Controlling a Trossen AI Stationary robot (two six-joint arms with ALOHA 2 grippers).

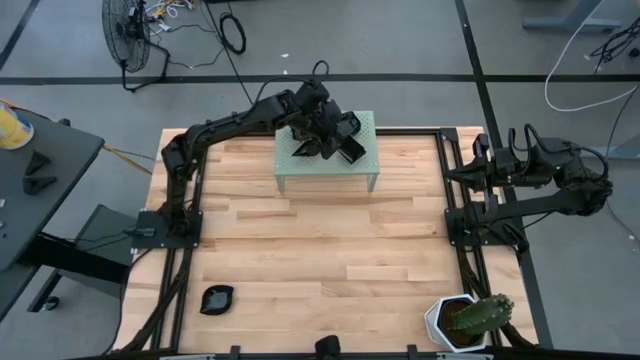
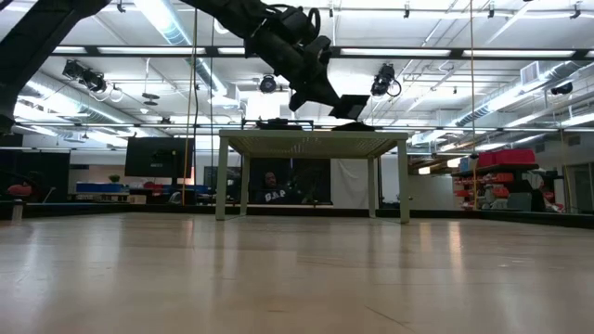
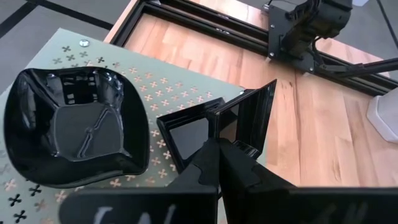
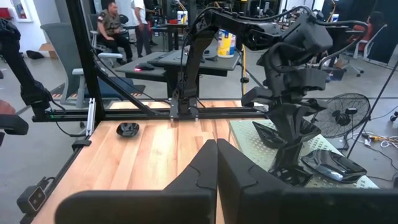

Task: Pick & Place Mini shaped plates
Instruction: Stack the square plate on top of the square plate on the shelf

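Above the pale green perforated metal stand (image 1: 326, 160) at the far side of the wooden surface (image 1: 320, 260), the left arm reaches out long and bends down at the wrist. The left gripper (image 3: 219, 144) is closed on the rim of a glossy black square mini plate (image 3: 245, 119), holding it tilted on its edge just over the stand. A second black square plate (image 3: 189, 130) and a larger wavy-rimmed black plate (image 3: 73, 127) lie on the stand. One small black plate (image 1: 216, 299) sits alone near the front left of the surface. The right arm is folded back at the right edge, and the right gripper (image 4: 216, 163) is closed and empty.
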